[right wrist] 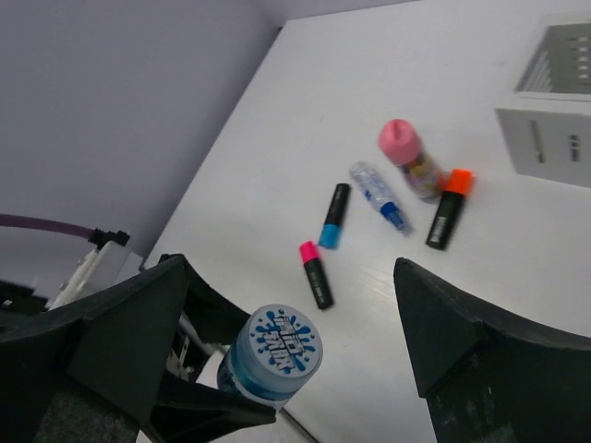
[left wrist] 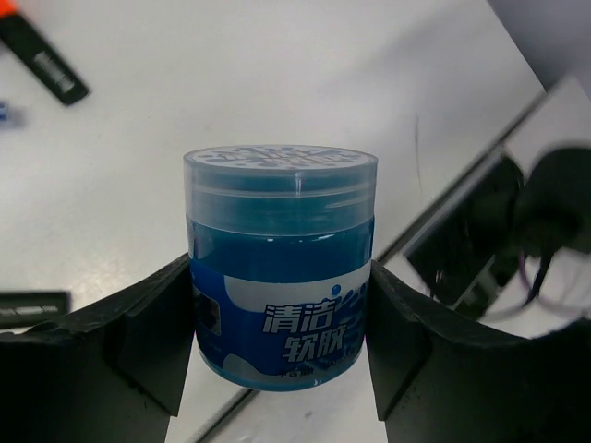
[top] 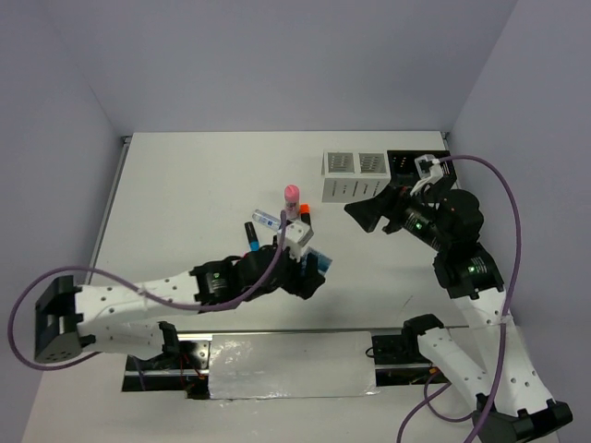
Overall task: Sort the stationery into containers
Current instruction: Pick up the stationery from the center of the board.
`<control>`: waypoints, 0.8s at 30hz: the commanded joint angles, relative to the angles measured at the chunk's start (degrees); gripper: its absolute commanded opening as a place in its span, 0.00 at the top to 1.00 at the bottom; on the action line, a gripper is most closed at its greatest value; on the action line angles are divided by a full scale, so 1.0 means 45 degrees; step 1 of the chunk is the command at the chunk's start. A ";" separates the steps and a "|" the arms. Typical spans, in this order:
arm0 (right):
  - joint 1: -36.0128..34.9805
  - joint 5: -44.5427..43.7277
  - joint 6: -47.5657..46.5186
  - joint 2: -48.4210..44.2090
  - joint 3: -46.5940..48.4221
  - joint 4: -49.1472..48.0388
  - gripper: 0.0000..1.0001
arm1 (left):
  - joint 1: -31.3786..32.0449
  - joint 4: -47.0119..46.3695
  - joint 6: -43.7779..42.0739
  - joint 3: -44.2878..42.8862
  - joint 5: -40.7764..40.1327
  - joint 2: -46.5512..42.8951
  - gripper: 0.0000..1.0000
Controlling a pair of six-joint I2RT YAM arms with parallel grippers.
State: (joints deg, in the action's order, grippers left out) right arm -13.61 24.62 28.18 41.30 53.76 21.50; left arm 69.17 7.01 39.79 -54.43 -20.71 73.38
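While the left gripper (left wrist: 282,318) squeezes the blue tub (left wrist: 280,258) at the near side of the table (top: 185,185), the right gripper (right wrist: 289,268) hangs wide open and empty. Next, I think, the tub must go into one of the boxes (top: 339,189)

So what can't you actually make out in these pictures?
Black containers: top view, mostly behind the right arm.
White containers: right wrist view, cut by the frame edge.
Orange-capped highlighter: left wrist view, cap clipped by the corner.
Blue jar: top view, mostly under the left arm.
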 commanded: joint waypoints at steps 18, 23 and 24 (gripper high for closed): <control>-0.4573 -0.0745 0.2155 -0.0916 -0.2101 -0.1104 0.00 | -0.0058 -0.6186 -0.7533 0.2351 0.4329 -0.3555 1.00; -0.5315 -0.0452 0.2272 -0.0799 -0.2434 -0.1359 0.00 | -0.0077 -0.5912 -0.7826 0.2058 0.3900 -0.3320 1.00; -0.5394 -0.0510 0.2233 -0.0721 -0.2396 -0.1301 0.00 | -0.0058 -0.5893 -0.7885 0.2038 0.3880 -0.3319 1.00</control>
State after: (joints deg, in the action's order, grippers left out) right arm -36.36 23.07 38.06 37.60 43.27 18.35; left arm 69.04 -13.15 6.96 -41.58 -2.94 58.87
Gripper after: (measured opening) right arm 0.994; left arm 0.753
